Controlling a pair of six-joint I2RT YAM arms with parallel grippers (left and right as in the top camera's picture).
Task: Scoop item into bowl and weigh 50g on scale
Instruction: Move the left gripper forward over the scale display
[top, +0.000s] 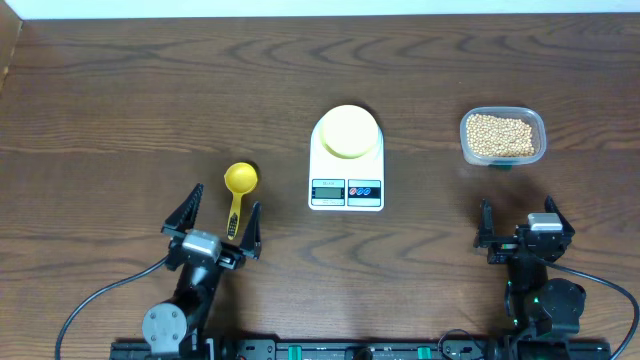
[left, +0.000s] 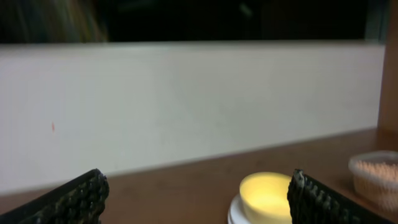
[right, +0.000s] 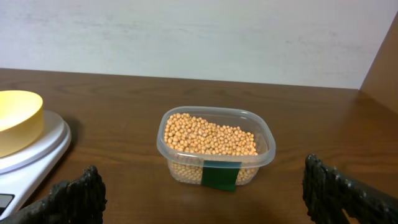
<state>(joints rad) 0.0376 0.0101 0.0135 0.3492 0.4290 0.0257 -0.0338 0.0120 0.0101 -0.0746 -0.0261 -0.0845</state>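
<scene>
The pale yellow bowl sits on the white scale at the table's middle; it also shows in the left wrist view and the right wrist view. The tan beans fill a clear plastic tub at the right, seen close in the right wrist view. A bright yellow scoop lies left of the scale. My left gripper is open and empty just below the scoop. My right gripper is open and empty in front of the tub.
The scale's display and red and blue buttons face the front edge. A white wall runs behind the wooden table. Cables lie near both arm bases.
</scene>
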